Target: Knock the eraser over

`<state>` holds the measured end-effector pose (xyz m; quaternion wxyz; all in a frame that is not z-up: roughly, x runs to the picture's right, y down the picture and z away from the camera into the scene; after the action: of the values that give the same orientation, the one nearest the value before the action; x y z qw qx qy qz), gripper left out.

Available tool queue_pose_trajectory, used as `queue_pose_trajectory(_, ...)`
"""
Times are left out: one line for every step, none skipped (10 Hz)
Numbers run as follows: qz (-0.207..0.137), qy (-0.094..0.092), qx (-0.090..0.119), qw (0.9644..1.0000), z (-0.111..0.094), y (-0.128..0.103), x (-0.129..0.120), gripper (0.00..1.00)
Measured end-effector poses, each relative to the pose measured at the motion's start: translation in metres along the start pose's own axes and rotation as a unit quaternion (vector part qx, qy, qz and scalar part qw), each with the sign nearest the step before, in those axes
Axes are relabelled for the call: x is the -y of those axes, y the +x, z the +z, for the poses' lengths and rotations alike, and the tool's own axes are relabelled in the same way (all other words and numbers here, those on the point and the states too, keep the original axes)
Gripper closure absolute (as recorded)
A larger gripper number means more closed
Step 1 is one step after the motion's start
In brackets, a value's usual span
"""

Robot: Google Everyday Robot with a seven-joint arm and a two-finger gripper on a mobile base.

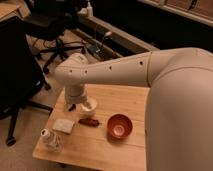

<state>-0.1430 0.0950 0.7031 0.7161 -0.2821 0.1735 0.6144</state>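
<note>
My white arm reaches in from the right and bends down over the far left of the wooden table point(125, 100). The gripper point(88, 106) hangs well above the table, just behind the reddish-brown oblong thing point(89, 122). A small dark block point(72, 106), which seems to be the eraser, shows between the gripper's fingers. It sits under the wrist and is partly hidden by it. I cannot tell whether it is upright or touching the gripper.
A red bowl point(120, 125) sits right of the oblong thing. A flat beige pad point(63, 125) lies to its left. A clear bottle-like object point(50, 140) stands at the front left corner. Black office chairs point(55, 30) stand behind and left of the table.
</note>
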Motion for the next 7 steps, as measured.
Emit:
queue_pose_trajectory(-0.016, -0.006, -0.001, 0.9999, 0.003, -0.001, -0.011, 0.39)
queue_pose_trajectory(-0.033, -0.01, -0.003, 0.9994, 0.007, -0.002, -0.022, 0.49)
queue_pose_trajectory(-0.049, -0.014, -0.005, 0.9987, 0.011, -0.003, -0.035, 0.58)
queue_pose_trajectory(-0.067, -0.018, -0.006, 0.9976, 0.016, -0.007, -0.05, 0.7)
queue_pose_trajectory(-0.075, -0.019, -0.007, 0.997, 0.019, -0.01, -0.057, 0.78)
queue_pose_trajectory(-0.08, -0.018, -0.009, 0.9966, 0.024, -0.015, -0.063, 0.88)
queue_pose_trajectory(-0.082, -0.018, -0.013, 0.9964, 0.03, -0.02, -0.068, 0.97)
